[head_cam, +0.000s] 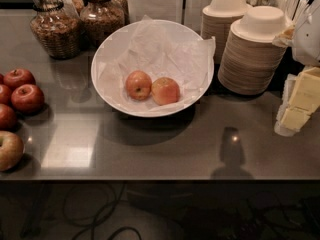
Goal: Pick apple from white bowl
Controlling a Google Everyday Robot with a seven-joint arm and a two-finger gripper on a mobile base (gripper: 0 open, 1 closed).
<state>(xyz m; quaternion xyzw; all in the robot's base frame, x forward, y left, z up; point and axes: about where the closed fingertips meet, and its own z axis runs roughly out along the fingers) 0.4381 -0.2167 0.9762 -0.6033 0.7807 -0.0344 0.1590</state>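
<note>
The white bowl point(107, 59) stands at the middle back of the grey counter, lined with crumpled white paper. Two apples lie side by side in it. The apple point(165, 91) on the right is pale pinkish-orange with a matte skin. The one on its left point(138, 85) is redder-orange with a dark stem dimple, and the two touch or nearly touch. My gripper point(307, 34) shows as a white rounded shape at the right edge, above and well to the right of the bowl, with the stacked bowls between them.
Two stacks of beige disposable bowls point(252, 54) stand right of the white bowl. Glass jars point(55, 29) stand at the back left. Several dark red apples point(27, 98) lie at the left edge. My gripper's yellow fingers are at the right. The counter's front edge point(160, 179) runs across below.
</note>
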